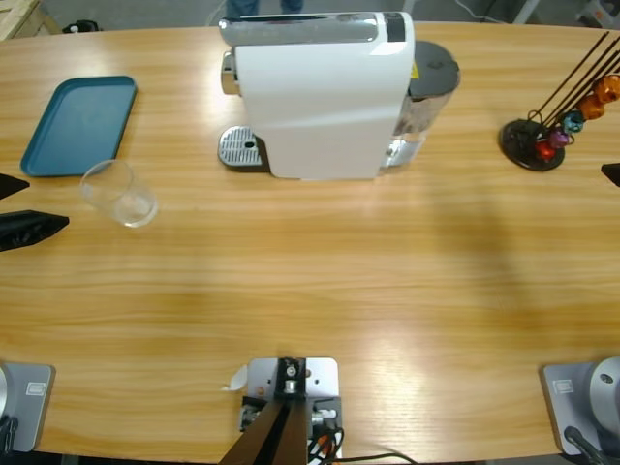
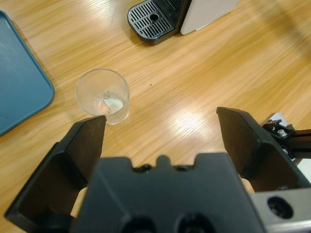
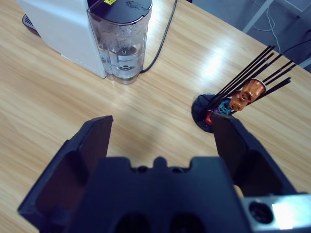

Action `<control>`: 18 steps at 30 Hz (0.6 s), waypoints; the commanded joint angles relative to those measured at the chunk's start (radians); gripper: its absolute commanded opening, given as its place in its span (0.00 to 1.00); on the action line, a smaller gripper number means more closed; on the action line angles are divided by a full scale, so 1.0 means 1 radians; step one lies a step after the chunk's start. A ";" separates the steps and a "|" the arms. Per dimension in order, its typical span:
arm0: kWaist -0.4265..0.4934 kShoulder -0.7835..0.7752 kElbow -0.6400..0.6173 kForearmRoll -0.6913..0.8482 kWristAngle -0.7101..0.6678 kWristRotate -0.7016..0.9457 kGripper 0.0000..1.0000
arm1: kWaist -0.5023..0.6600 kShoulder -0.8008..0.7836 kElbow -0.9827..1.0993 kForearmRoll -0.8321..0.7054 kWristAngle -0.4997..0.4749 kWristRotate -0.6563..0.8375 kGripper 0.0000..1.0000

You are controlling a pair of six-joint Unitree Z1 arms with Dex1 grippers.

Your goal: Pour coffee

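Observation:
A clear glass cup stands upright on the table, left of the white coffee machine. The glass looks empty; the coffee is out of view. The machine's perforated drip tray has nothing on it. My left gripper hovers open at the table's left edge, a short way from the glass and holding nothing. My right gripper is open and empty; only a black tip of it shows at the right edge.
A blue tray lies at the back left, beside the glass. The machine's water tank holds water, and a black cable runs behind it. A black capsule stand with coloured capsules is at the back right.

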 commanded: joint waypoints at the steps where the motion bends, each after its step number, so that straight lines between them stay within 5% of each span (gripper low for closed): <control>1: -0.007 -0.008 0.040 -0.010 -0.017 0.012 0.98 | -0.005 0.021 0.026 -0.006 -0.021 0.013 0.89; 7: -0.007 -0.008 0.043 -0.019 -0.002 0.013 0.99 | -0.005 0.016 0.027 -0.006 -0.021 0.014 0.89; 10: -0.007 0.036 0.016 -0.140 -0.001 -0.033 0.96 | -0.005 0.015 0.027 -0.006 -0.020 0.014 0.89; 13: 0.017 0.215 -0.165 -0.169 -0.021 -0.116 0.84 | -0.005 0.018 0.027 -0.006 -0.020 0.013 0.89; 18: 0.019 0.462 -0.391 -0.161 -0.084 -0.275 0.83 | -0.005 0.016 0.027 -0.006 -0.021 0.013 0.89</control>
